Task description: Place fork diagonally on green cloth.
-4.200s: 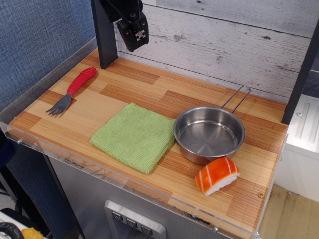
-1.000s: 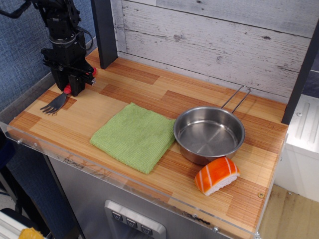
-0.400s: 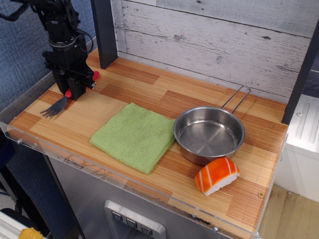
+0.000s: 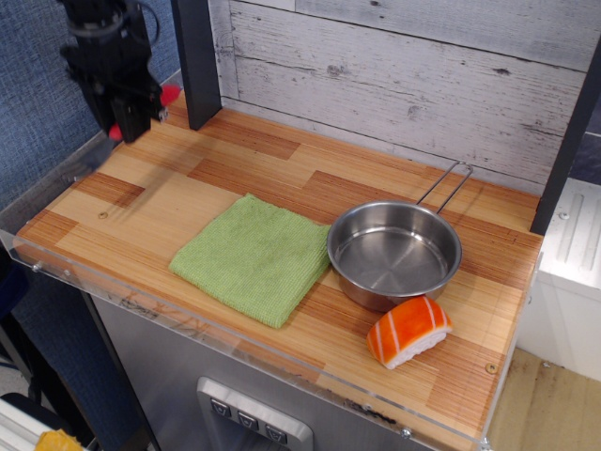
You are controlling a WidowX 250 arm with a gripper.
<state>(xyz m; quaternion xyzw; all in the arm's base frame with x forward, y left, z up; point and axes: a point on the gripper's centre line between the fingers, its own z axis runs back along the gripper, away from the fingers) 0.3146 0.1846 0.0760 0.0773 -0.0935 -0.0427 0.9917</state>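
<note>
My gripper (image 4: pixel 130 115) is raised above the table's back left corner and is shut on the fork (image 4: pixel 169 95). Only bits of the red handle show on either side of the fingers; the tines are hard to make out against the blue wall. The fork hangs clear of the wooden table. The green cloth (image 4: pixel 252 256) lies flat near the front middle of the table, to the right of and below the gripper, with nothing on it.
A steel pan (image 4: pixel 394 252) with a wire handle stands right of the cloth, touching its edge. A salmon sushi toy (image 4: pixel 408 330) lies in front of the pan. A black post (image 4: pixel 192 58) stands just right of the gripper. A wood-plank wall runs behind.
The gripper came down onto the fork at the left edge, closed on its handle and has now lifted it off the table, up and slightly back.
</note>
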